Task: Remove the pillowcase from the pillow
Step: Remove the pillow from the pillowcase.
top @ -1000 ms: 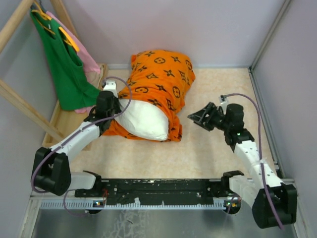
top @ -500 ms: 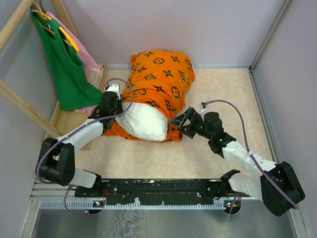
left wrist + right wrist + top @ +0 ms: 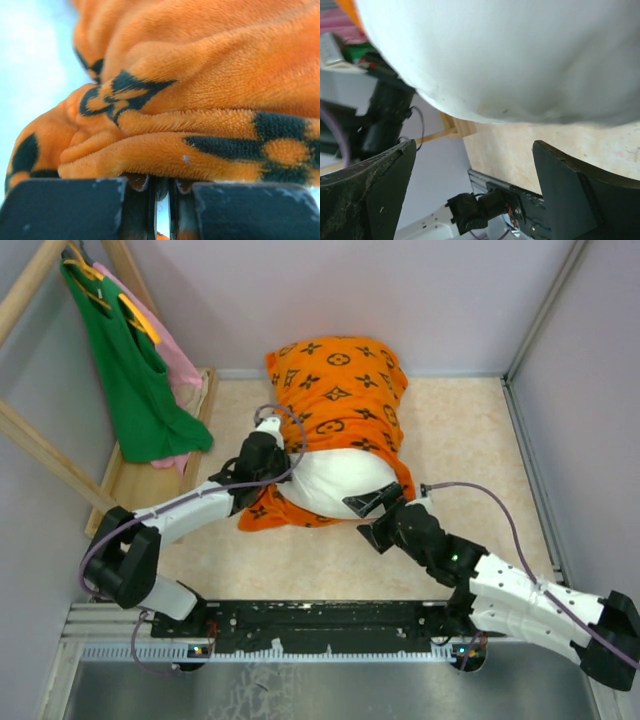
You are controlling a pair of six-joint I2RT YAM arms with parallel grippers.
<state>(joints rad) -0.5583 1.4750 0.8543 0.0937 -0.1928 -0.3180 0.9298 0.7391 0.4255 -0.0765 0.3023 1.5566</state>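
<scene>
The orange pillowcase (image 3: 340, 390) with black motifs covers the far part of the white pillow (image 3: 345, 480), whose near end sticks out bare. My left gripper (image 3: 270, 452) is at the case's left open edge, shut on a fold of the orange fabric. In the left wrist view the pillowcase (image 3: 200, 90) bunches over my nearly closed left gripper (image 3: 161, 182). My right gripper (image 3: 366, 516) is open and empty at the pillow's near end. In the right wrist view the pillow (image 3: 520, 55) bulges just above my wide-open right gripper (image 3: 475, 170).
A green tank top (image 3: 130, 370) and a pink garment (image 3: 185, 365) hang on a wooden rack (image 3: 40, 455) at the left. A wooden tray (image 3: 140, 485) lies below them. Grey walls enclose the table. The arms' base rail (image 3: 320, 625) runs along the near edge.
My right arm has swung left and in to the pillow's near end. My left gripper has moved right with the fabric. The pillow and case have shifted right and turned.
</scene>
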